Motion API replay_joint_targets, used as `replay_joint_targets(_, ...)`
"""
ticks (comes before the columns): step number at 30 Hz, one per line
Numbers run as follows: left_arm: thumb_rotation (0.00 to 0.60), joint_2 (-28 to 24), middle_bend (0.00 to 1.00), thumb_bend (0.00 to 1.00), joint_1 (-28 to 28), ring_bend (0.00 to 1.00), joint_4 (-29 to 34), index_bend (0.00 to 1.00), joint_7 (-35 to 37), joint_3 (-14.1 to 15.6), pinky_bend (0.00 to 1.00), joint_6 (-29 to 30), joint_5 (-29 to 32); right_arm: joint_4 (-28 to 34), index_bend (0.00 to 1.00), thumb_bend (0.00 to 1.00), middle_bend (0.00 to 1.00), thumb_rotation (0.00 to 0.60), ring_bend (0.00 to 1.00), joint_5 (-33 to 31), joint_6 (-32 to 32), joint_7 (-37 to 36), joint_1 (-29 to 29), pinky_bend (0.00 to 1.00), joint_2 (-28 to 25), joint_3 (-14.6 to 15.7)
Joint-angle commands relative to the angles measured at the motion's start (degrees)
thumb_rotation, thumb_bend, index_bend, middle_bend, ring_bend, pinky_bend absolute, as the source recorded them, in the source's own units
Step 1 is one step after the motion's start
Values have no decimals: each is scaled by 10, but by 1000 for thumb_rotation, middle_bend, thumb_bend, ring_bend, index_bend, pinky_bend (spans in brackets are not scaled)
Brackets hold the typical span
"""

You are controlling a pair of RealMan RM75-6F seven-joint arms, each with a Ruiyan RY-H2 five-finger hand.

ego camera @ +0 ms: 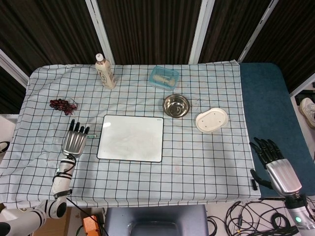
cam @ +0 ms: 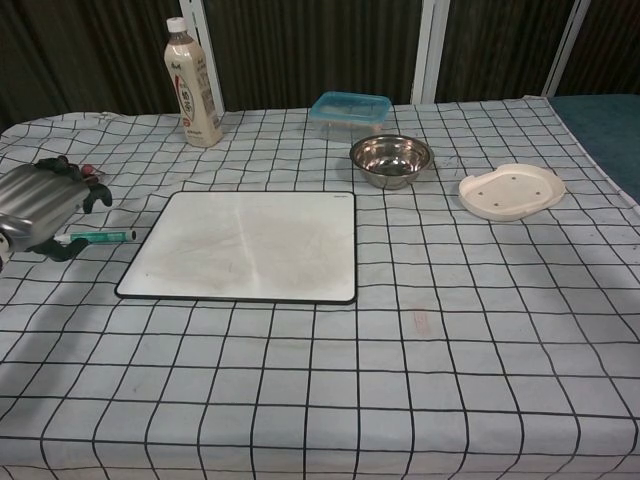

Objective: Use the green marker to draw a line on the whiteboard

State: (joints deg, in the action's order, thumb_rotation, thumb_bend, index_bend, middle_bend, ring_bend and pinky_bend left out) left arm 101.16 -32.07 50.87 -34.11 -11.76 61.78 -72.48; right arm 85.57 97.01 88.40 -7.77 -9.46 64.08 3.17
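The green marker [cam: 101, 237] lies flat on the checked cloth just left of the whiteboard [cam: 246, 245]. Only its right tip [ego camera: 92, 136] shows in the head view, beside the whiteboard [ego camera: 131, 138]. My left hand [ego camera: 75, 140] hovers over the marker's left end with its fingers stretched forward and holds nothing. The chest view shows my left hand [cam: 41, 205] with its thumb down by the marker's cap end. My right hand [ego camera: 274, 165] is open beyond the table's right edge, over the blue surface, and is absent from the chest view.
A tall bottle [ego camera: 105, 72] stands at the back left, with dark grapes [ego camera: 62, 104] on the left. A blue lidded container [ego camera: 164, 76], a steel bowl [ego camera: 176, 105] and a white plate [ego camera: 212, 120] sit behind and to the right of the whiteboard.
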Motion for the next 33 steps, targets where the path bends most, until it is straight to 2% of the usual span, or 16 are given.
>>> replay_joint_targets(1, 600, 10, 355, 372, -6, 178, -17, 312, 3, -3, 115, -14, 12, 4, 0, 323, 0, 600, 0, -2, -6, 1, 1, 13, -3, 0)
replay_joint_targets(5, 600, 18, 382, 367, -12, 192, -32, 380, 13, 2, 112, -18, 10, 12, 0, 323, 0, 600, 0, -6, -24, 9, -1, 13, -8, 2)
replay_joint_targets(10, 600, 30, 398, 366, -20, 205, -56, 414, 24, 7, 113, -20, 5, 21, 0, 323, 0, 600, 0, -13, -42, 14, -4, 13, -13, 2)
replay_joint_targets(23, 600, 59, 442, 368, -34, 236, -127, 468, 49, 9, 113, -38, 11, 33, 0, 323, 0, 600, 0, -16, -61, 25, -3, 13, -21, 3)
replay_joint_targets(33, 600, 74, 474, 371, -40, 252, -157, 515, 62, 11, 112, -36, 6, 37, 0, 323, 0, 600, 0, -21, -71, 29, -3, 13, -22, 0)
